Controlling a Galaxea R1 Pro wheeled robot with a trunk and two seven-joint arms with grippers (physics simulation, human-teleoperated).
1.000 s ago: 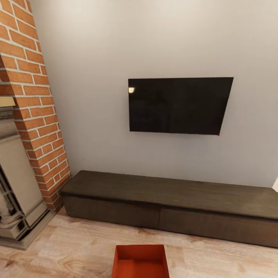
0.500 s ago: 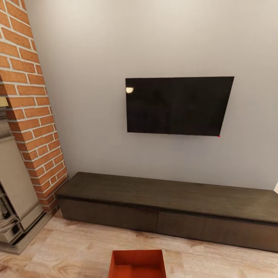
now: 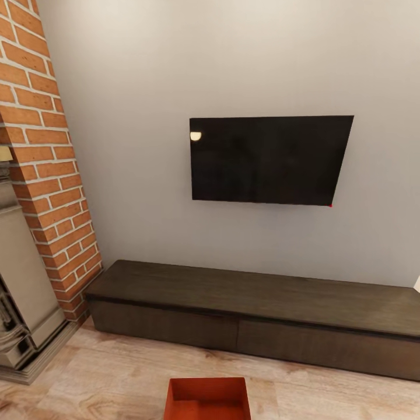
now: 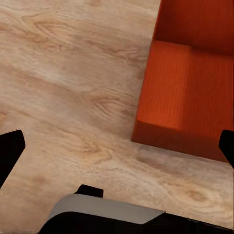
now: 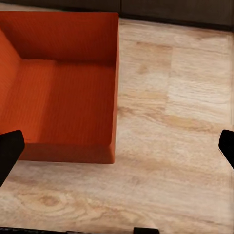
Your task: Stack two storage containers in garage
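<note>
Living room, robot facing the TV wall. A black TV [image 3: 269,160] hangs on the pale wall above a long dark low cabinet [image 3: 256,318]. Red-brick fireplace [image 3: 44,169] stands at the cabinet's left end, with a grey stone surround below it.

One storage container [image 3: 207,399] sits on the light wood-plank floor [image 3: 105,385], in front of the cabinet and apart from it, open side up, nothing inside. Its far rim and part of the inside show from the head camera; the near part runs off the picture's lower edge.

Left wrist camera: left gripper [image 4: 119,146] hangs above the planks, fingers [image 4: 9,151] spread wide, nothing between them. The container [image 4: 187,92] lies just beside it, one corner and ribbed bottom visible, not touched.

Right wrist camera: right gripper [image 5: 119,148] likewise spread wide, fingers [image 5: 9,152] holding nothing. The container [image 5: 63,87] sits on the planks under one fingertip's side, with bare floor [image 5: 175,136] across the rest. The cabinet's base [image 5: 170,10] runs beyond the container.
</note>
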